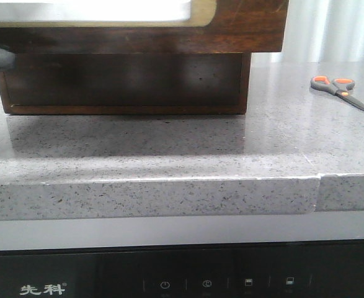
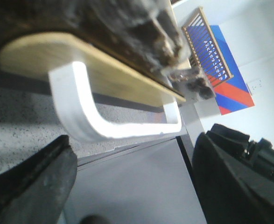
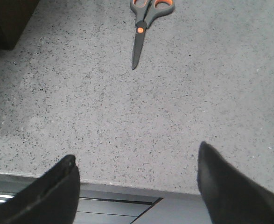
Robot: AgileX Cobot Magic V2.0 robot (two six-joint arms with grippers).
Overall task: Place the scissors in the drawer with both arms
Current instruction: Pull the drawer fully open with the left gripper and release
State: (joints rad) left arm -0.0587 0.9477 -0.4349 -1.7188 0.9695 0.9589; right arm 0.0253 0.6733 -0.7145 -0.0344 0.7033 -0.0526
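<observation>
Nearest in the front view, along the bottom of the frame, runs a dark appliance panel [image 1: 182,276] with pale symbols; above it the thick speckled grey countertop [image 1: 169,149] fills the middle. Further back, in the upper left, the drawer [image 1: 244,28] hangs forward over the body of its wooden box [image 1: 123,81], so it looks at least partly pulled out. The scissors [image 1: 340,90] lie flat at the right edge of the frame, well apart from the drawer, blades pointing lower right.

In the left wrist view the left gripper [image 2: 132,182] has its jaws spread wide, holding nothing; the drawer's white handle [image 2: 99,116] sits in the middle of the frame, beyond the gap and apart from both fingers. In the right wrist view the right gripper [image 3: 137,186] is equally wide open and empty, low in the frame over bare stone, with the scissors at the top centre, tips towards the gripper.

The step in hand seems to be the right arm's reach for the scissors. To do it well, it should travel straight along the blade line, descend over the pivot or handle neck, and close only once both fingers straddle the metal. The left arm had best keep the drawer out.
</observation>
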